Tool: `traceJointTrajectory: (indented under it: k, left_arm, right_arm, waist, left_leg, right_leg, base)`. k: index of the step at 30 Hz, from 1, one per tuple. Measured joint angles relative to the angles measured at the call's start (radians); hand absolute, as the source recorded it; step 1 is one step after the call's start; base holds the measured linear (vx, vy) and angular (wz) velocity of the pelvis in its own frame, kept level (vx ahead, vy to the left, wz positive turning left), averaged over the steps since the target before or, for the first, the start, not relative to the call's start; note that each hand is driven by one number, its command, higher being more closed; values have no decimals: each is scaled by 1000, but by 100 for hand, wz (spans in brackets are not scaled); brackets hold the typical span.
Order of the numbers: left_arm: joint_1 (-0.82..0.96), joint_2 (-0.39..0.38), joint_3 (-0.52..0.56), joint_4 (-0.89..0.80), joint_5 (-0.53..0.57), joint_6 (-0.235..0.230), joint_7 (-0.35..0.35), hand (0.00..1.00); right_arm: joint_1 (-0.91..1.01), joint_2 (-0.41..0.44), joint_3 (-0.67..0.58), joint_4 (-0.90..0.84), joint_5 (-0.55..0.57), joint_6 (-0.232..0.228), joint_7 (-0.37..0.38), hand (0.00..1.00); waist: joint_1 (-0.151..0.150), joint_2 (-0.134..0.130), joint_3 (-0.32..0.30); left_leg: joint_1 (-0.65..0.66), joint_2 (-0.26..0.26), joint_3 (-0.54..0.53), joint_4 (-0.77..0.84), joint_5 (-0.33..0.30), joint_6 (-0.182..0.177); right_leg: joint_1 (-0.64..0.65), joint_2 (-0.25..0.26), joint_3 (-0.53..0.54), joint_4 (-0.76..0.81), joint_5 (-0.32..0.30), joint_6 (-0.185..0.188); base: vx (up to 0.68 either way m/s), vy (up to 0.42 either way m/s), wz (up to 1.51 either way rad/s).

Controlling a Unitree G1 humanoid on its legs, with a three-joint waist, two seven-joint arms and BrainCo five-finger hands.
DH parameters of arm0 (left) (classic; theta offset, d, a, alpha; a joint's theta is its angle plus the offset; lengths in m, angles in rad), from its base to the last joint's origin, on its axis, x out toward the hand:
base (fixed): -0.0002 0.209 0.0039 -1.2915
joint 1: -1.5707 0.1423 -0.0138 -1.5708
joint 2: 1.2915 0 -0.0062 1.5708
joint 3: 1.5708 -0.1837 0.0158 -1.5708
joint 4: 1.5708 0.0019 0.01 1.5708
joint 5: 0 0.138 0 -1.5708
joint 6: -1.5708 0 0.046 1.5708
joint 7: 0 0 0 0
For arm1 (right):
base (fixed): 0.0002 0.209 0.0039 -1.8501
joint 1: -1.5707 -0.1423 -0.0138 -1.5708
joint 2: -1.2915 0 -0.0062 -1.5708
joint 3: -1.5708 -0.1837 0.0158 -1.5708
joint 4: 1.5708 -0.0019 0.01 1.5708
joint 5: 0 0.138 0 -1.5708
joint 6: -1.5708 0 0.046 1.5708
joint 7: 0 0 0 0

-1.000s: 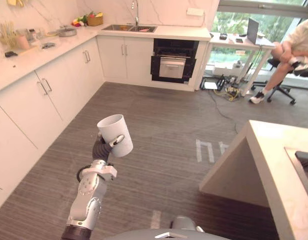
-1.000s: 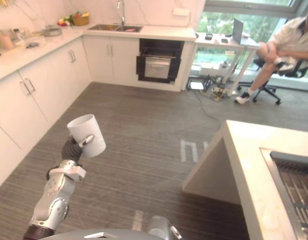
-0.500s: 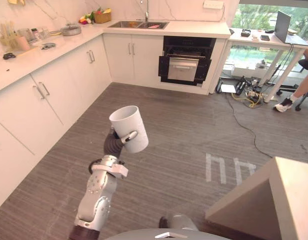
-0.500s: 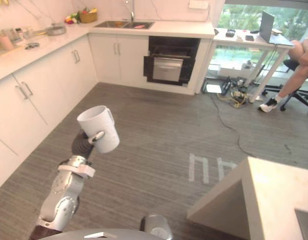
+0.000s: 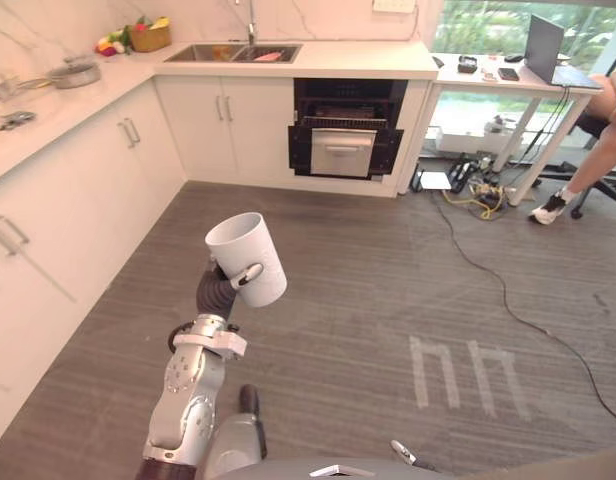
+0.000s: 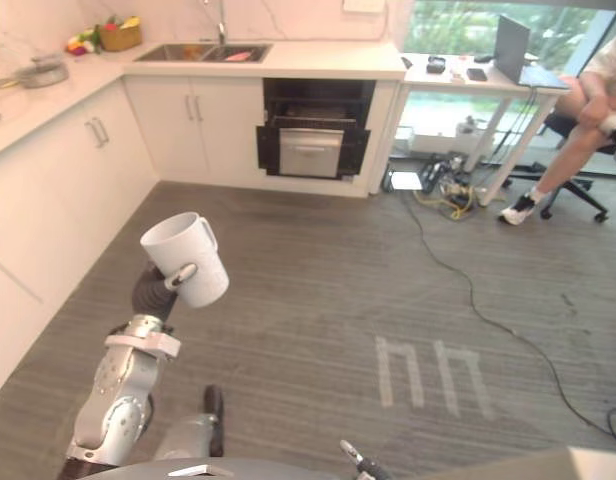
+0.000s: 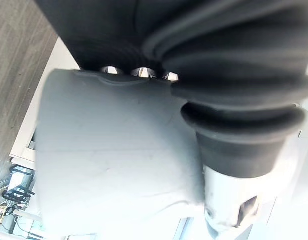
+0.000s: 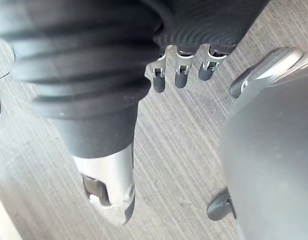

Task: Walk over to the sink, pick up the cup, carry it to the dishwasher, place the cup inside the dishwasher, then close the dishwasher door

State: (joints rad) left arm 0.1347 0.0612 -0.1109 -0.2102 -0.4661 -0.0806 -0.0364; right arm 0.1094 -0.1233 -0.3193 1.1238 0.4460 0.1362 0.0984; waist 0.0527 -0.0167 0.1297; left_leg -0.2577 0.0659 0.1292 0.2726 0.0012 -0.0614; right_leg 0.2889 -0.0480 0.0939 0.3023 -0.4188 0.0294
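A white cup [image 5: 246, 258] is held upright above the grey floor, with my left hand [image 5: 220, 288] shut on its side. In the left wrist view the fingers [image 7: 139, 72] curl over the cup [image 7: 114, 160] and the thumb [image 7: 229, 200] presses its near side. The black dishwasher [image 5: 343, 130] stands under the far counter, its door tipped partly out, straight ahead and some way off. The steel sink [image 5: 233, 52] is set in the counter to its left. My right hand [image 8: 176, 70] hangs over the floor with relaxed fingers and holds nothing.
White cabinets [image 5: 78, 180] run along the left wall. A desk with a laptop [image 5: 543, 45] stands to the right of the dishwasher, with a seated person [image 5: 613, 110] beside it. Cables [image 5: 488, 190] trail across the floor. Pale tape marks [image 5: 468, 370] lie ahead on the right.
The camera has shifted: the island counter at the lower right has mostly left the picture and the dishwasher sits nearer the middle. The cup stays in my left hand.
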Motion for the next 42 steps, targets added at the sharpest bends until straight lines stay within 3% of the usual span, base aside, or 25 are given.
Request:
traceJointTrajectory:
  k: [2, 3, 4, 6, 8, 9, 11, 12, 14, 18, 19, 20, 21, 23, 24, 26, 29, 30, 32, 33, 34, 35, 36, 38, 42]
  left_arm:
    - [-5, -6, 43, 0, 0, 1, 8, 100]
    - [-21, 3, 55, 1, 2, 7, 9, 100]
    - [-49, 22, 62, 1, 12, 18, 9, 100]
    - [-64, 41, 65, -1, 36, 41, 15, 100]
    - [-64, 39, 60, -6, 41, 50, 30, 100]
    - [-66, 39, 50, -10, 40, 50, 35, 100]
    - [-81, 49, 23, -16, 42, 46, 36, 100]
    - [-96, 58, -1, -16, 55, 45, 36, 100]
    - [-94, 60, -31, -13, 59, 44, 42, 100]
    - [-61, 49, -64, -14, 58, 41, 58, 100]
    - [-60, 35, -75, -13, 58, 37, 57, 100]
    - [-53, 33, -84, -13, 58, 37, 58, 100]
    - [-45, 25, -104, -11, 58, 37, 56, 100]
    - [-38, 6, -133, -12, 58, 36, 47, 100]
    - [-38, -17, -133, -11, 58, 33, 43, 100]
    - [-38, -31, -126, -9, 58, 28, 44, 100]
    - [-47, -2, -108, 18, 58, 10, 35, 100]
    - [-48, -3, -88, 33, 58, 6, 24, 100]
    - [-50, -3, -85, 33, 58, 4, 21, 100]
    - [-55, -8, -85, 22, 58, 1, 20, 100]
    - [-61, -9, -84, 21, 58, -4, 20, 100]
    - [-67, 0, -63, 38, 58, -10, 21, 100]
    - [-66, 12, -31, 42, 57, -11, 29, 100]
    - [-85, 43, 14, 35, 58, -16, 46, 100]
    - [-121, 58, 24, 20, 58, -16, 94, 100]
  right_arm:
    - [4, 1, -22, 34, -15, 22, 1, 0]
    - [23, 12, -60, 40, -35, 28, -2, 0]
    - [48, 37, -93, 43, -54, 32, -2, 0]
    - [78, 59, -129, 44, -56, 24, -2, 0]
    - [93, 73, -132, 39, -56, 1, 0, 0]
    - [107, 77, -132, 31, -56, -21, 4, 0]
    - [122, 85, -125, 22, -62, -45, 7, 0]
    - [130, 98, -126, 18, -66, -46, 7, 0]
    - [163, 120, -122, 17, -72, -40, 5, 0]
    - [200, 123, -54, 8, -94, 0, -6, 0]
    - [210, 110, -53, -8, -87, 3, -9, 0]
    - [219, 102, -50, -19, -79, 3, -14, 0]
    - [219, 86, -46, -20, -57, 4, -23, 0]
    - [222, 71, -33, -45, -20, 9, -28, 0]
    - [222, 58, -33, -60, -15, 11, -40, 0]
    - [222, 37, -19, -78, -10, 2, -49, 0]
    - [153, 24, -19, -87, 1, -27, -51, 0]
    - [89, 21, -16, -86, 1, -34, -42, 0]
    - [43, 13, 4, -84, 20, -45, -42, 0]
    - [26, -3, 18, -86, 51, -53, -41, 0]
    - [21, -7, 27, -86, 63, -54, -42, 0]
    - [7, -4, 35, -74, 80, -55, -48, 0]
    - [0, 6, 44, -64, 79, -60, -56, 0]
    - [-6, 18, 43, -44, 72, -69, -56, 0]
    - [36, 11, 40, -41, 16, -92, -56, 0]
  waist:
    - [4, -23, -10]
    - [2, -32, -6]
    - [2, -61, 10]
    - [-17, -56, 26]
    - [-32, -41, 34]
    - [-47, -27, 33]
    - [-72, -16, 31]
    - [-89, -12, 33]
    - [-99, -21, 31]
    - [-95, -10, 5]
    - [-93, 12, -12]
    - [-97, 39, -30]
    - [-103, 64, -42]
    - [-107, 62, -37]
    - [-98, 71, -29]
    - [-75, 67, -13]
    - [-46, 53, -10]
    - [-36, 50, -8]
    - [-24, 52, -9]
    - [-19, 78, -19]
    - [-14, 92, -19]
    - [-7, 100, -18]
    - [-7, 67, -21]
    - [-23, 6, -9]
    - [-26, -16, -16]
  left_leg:
    - [-5, -41, 11, 73, 5, 24]
    - [9, -67, 23, 133, -29, 85]
    - [61, -112, 38, 150, -86, 111]
    - [166, -154, 34, 116, -134, 134]
    - [294, -164, 25, 20, -142, 145]
    - [361, -163, 1, -53, -136, 150]
    - [405, -159, -48, -125, -134, 158]
    - [422, -155, -67, -158, -136, 160]
    - [468, -178, -99, -212, -146, 164]
    - [571, -187, -162, -174, -296, 174]
    - [594, -152, -188, -140, -354, 172]
    - [602, -129, -195, -121, -363, 159]
    - [560, -97, -172, 21, -370, 130]
    - [411, -49, -98, 409, -275, 0]
    - [301, 25, -52, 672, -199, -19]
    - [207, 130, 6, 879, -208, 21]
    - [59, 174, 55, 736, -253, 39]
    - [25, 138, 66, 482, -263, 34]
    - [33, 79, 21, 111, -175, 15]
    - [23, 69, -33, -85, -96, 3]
    - [13, 74, -48, -111, -87, 0]
    - [21, 74, -64, -70, 60, -10]
    - [46, 49, -48, -41, 91, 4]
    - [68, 6, -20, 31, 13, 35]
    - [118, -43, 25, 152, -141, 70]
  right_leg:
    - [-46, -52, -5, 150, -8, 43]
    - [-78, -90, -42, 300, 19, 97]
    - [-123, -147, -71, 472, 103, 136]
    - [-193, -196, -93, 680, 256, 105]
    - [-275, -177, -138, 769, 208, 50]
    - [-349, -134, -179, 742, 165, 15]
    - [-468, -58, -241, 550, 145, 9]
    - [-504, -8, -249, 256, 204, 25]
    - [-527, 11, -237, -126, 343, 54]
    - [-551, -2, -193, -135, 417, -27]
    - [-544, 19, -200, -80, 489, -25]
    - [-545, 31, -219, -43, 492, -23]
    - [-537, 36, -255, 21, 427, -15]
    - [-473, 34, -287, 35, 364, -46]
    - [-401, 57, -295, 17, 324, -63]
    - [-271, 83, -296, -31, 281, -83]
    - [-130, 68, -246, -133, 265, -82]
    - [-100, 39, -201, -162, 264, -77]
    - [-91, 10, -148, -163, 253, -58]
    - [-90, 20, -103, -169, 228, -23]
    - [-80, 29, -91, -170, 203, -4]
    - [-53, 25, -44, -156, 157, 27]
    - [-40, -16, -5, -130, 129, 26]
    - [-29, -74, 19, -69, 129, 20]
    - [-92, -132, 24, 233, 143, 45]
  base:
    - [536, 301, -44]
    - [588, 336, -10]
    - [581, 335, 1]
    - [605, 315, 4]
    - [478, 228, -5]
    - [354, 151, 9]
    - [341, 109, 39]
    - [312, 38, 59]
    - [483, -4, 67]
    - [684, -90, 56]
    - [750, -153, 75]
    - [774, -163, 78]
    - [734, -197, 80]
    - [789, -237, 68]
    - [734, -212, 27]
    - [726, -200, -3]
    - [527, -71, -57]
    - [581, 84, -90]
    - [457, 171, -84]
    - [345, 215, -63]
    - [421, 287, -89]
    - [428, 322, -94]
    - [426, 300, -92]
    - [453, 253, -35]
    - [357, 205, -18]
